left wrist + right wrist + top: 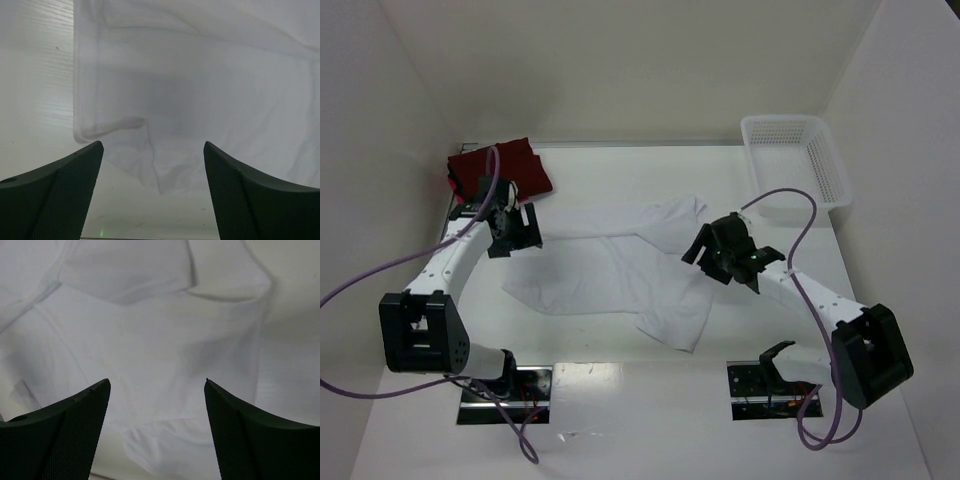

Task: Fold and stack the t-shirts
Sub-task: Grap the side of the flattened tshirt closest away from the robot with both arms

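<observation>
A white t-shirt (620,272) lies spread and rumpled across the middle of the table, partly folded over itself. A dark red folded t-shirt (510,168) rests at the far left corner. My left gripper (517,232) hangs open over the white shirt's left edge; in the left wrist view that cloth edge (165,100) lies flat below the spread fingers (65,185), nothing between them. My right gripper (723,255) is open above the shirt's right side, and the right wrist view shows wrinkled white cloth (160,355) under the parted fingers (250,430).
A white plastic mesh basket (798,160) stands at the far right corner. White walls enclose the table on the left, back and right. Purple cables loop from both arms.
</observation>
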`<control>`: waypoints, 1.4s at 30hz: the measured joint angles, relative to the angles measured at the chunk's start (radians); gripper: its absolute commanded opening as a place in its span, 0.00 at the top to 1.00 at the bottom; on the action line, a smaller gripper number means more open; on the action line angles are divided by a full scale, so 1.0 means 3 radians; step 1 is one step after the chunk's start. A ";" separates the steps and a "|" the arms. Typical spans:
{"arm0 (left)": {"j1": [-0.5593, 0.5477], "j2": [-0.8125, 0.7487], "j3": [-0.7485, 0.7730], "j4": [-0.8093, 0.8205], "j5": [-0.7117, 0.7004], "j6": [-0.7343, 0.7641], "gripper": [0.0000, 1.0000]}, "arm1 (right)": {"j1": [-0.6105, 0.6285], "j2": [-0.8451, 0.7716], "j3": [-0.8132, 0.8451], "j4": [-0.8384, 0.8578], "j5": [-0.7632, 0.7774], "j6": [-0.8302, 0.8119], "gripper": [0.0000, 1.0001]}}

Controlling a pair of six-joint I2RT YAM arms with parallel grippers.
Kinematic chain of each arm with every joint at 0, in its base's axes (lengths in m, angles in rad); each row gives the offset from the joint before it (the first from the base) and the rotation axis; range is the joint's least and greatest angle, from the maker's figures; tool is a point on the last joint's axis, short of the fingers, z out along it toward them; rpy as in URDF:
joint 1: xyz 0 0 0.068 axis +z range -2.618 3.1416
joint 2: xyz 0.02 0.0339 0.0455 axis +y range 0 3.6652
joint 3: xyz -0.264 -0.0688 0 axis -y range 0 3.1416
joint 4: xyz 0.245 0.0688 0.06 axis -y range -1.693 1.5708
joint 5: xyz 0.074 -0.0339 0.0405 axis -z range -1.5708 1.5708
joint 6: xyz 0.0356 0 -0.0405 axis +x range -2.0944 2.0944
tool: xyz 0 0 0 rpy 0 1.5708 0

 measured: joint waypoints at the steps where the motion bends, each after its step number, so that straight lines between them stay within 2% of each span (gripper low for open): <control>1: -0.0062 0.0018 0.0001 -0.0026 -0.0049 -0.0003 0.11 | 0.0101 0.0014 0.0000 -0.0026 0.0002 0.0063 0.18; 5: -0.0376 0.0172 0.0006 -0.0150 -0.0286 -0.0084 0.13 | 0.0441 0.0111 -0.0002 -0.0178 0.0000 0.0277 0.17; 8: -0.0493 0.0267 0.0006 -0.0224 -0.0410 -0.0131 0.14 | 0.0545 0.0108 -0.0034 -0.0257 -0.0004 0.0371 0.17; 15: -0.0486 0.0524 0.0006 -0.0292 -0.0716 -0.0328 0.17 | 0.0554 -0.0063 -0.0165 -0.0479 0.0001 0.0446 0.17; 19: -0.0486 0.0724 0.0004 -0.0310 -0.0730 -0.0392 0.18 | 0.0554 -0.0162 -0.0224 -0.0558 -0.0002 0.0451 0.16; 27: -0.0486 0.0783 0.0002 -0.0315 -0.0751 -0.0476 0.27 | 0.0554 -0.0467 -0.0392 -0.0667 -0.0043 0.0479 0.16; 35: -0.0486 0.0812 -0.0027 -0.0315 -0.0760 -0.0570 0.26 | 0.0554 -0.0532 -0.0451 -0.0778 -0.0070 0.0513 0.16; 38: -0.0486 0.0856 -0.0027 -0.0314 -0.0778 -0.0616 0.32 | 0.0554 -0.0532 -0.0453 -0.0792 -0.0076 0.0513 0.16; 42: -0.0486 0.0923 -0.0049 -0.0309 -0.0787 -0.0674 0.34 | 0.0554 -0.0532 -0.0453 -0.0796 -0.0076 0.0510 0.15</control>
